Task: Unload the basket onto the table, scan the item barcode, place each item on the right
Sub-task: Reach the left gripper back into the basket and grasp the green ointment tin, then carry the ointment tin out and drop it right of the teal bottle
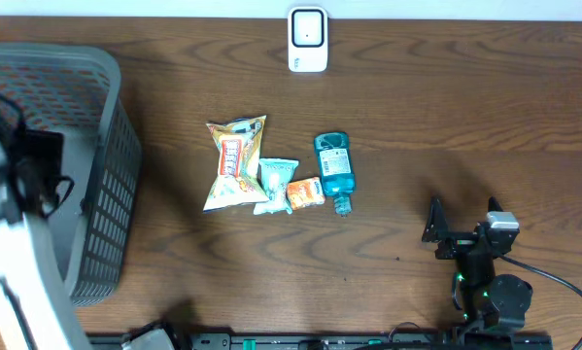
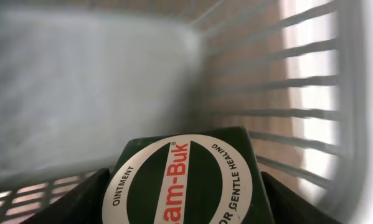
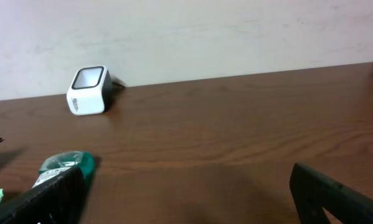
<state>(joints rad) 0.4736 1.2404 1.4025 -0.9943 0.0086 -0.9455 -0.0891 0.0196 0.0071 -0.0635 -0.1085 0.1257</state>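
Note:
Inside the grey basket [image 2: 286,81], my left gripper [image 2: 183,190] is shut on a dark green ointment box [image 2: 186,180] with a round white label. Its black fingers [image 2: 74,199] press against both sides of the box. From overhead only the left arm shows above the basket [image 1: 111,146]; the box is hidden there. The white barcode scanner [image 1: 308,40] stands at the table's far edge and also shows in the right wrist view as the scanner [image 3: 88,90]. Near the front right of the table, my right gripper [image 1: 462,224] rests open with nothing between its fingers [image 3: 335,196].
Mid-table lie a yellow snack bag [image 1: 236,162], a pale teal packet [image 1: 275,183], a small orange packet [image 1: 305,192] and a teal bottle [image 1: 334,170]. The bottle [image 3: 65,163] sits just beyond my right gripper's left finger. A wall runs behind the table.

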